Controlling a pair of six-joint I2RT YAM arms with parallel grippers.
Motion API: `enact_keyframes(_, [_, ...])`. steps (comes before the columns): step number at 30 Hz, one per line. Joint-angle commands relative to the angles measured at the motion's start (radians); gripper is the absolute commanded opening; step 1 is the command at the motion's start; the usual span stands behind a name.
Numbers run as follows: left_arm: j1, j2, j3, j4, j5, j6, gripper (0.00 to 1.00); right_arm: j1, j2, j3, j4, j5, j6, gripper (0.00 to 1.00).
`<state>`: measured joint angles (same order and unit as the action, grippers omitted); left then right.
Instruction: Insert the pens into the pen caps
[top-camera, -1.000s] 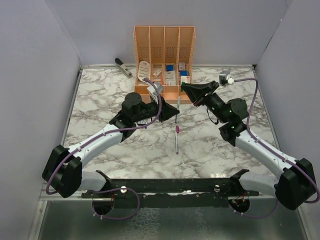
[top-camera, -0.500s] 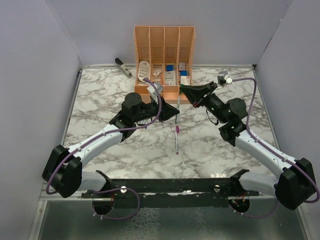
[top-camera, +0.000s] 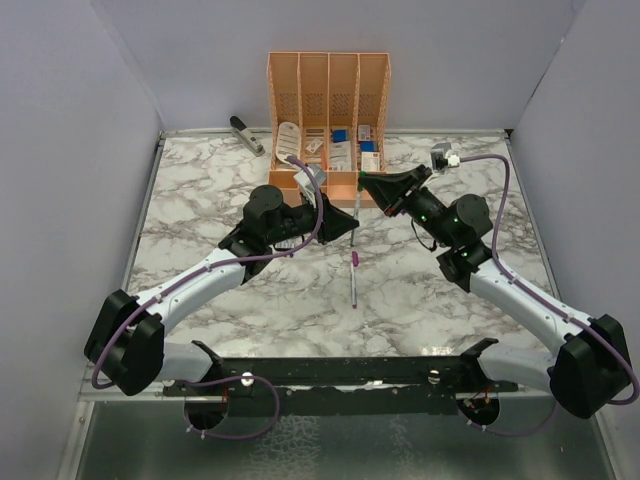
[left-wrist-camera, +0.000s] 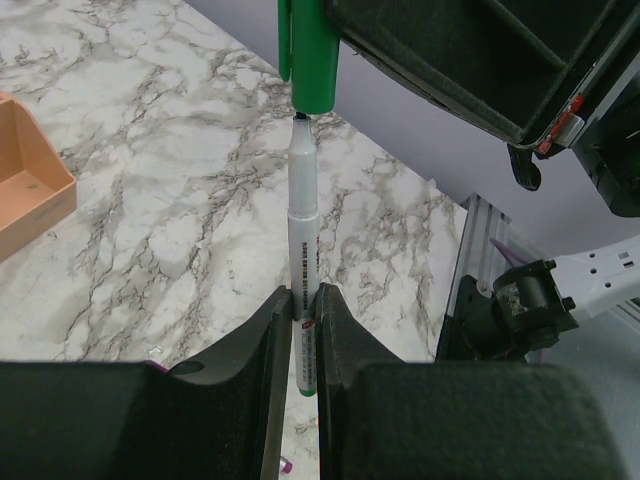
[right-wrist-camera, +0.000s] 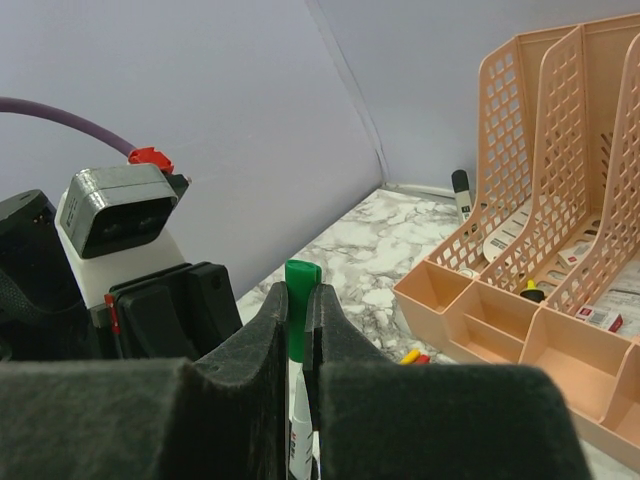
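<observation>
Marbled tabletop (top-camera: 190, 210) spreads beneath both arms. From the left, the left gripper (left-wrist-camera: 303, 305) pinches a pen (left-wrist-camera: 303, 215) low on its barrel. The tip sits just at the mouth of the green cap (left-wrist-camera: 309, 70), which the right gripper (right-wrist-camera: 297, 300) clamps tight. Both pieces look light, stiff and slick, so a firm hold along the barrel should stop it twisting under the push.

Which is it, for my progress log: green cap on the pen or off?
Off: the green cap meets only the dark tip of the pen; barrel fully outside.
</observation>
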<state>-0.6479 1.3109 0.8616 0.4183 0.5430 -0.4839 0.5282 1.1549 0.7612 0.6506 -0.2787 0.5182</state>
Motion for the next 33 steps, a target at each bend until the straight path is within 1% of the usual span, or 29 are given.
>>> enact_keyframes(1, [0.004, -0.017, 0.008, 0.036, 0.032, 0.006, 0.0, -0.004, 0.009, -0.002, -0.003, -0.017, -0.001, 0.02])
enact_keyframes(11, [0.004, -0.015, 0.008, 0.04, 0.007, 0.007, 0.0, -0.005, 0.019, 0.006, -0.02, -0.031, -0.001, 0.02])
enact_keyframes(27, [0.007, 0.018, 0.046, 0.043, -0.07, 0.014, 0.0, -0.004, 0.019, 0.009, -0.111, -0.051, -0.003, 0.02])
enact_keyframes(33, [0.013, 0.019, 0.055, 0.075, -0.095, -0.001, 0.0, -0.004, 0.028, -0.007, -0.136, -0.06, 0.006, 0.02])
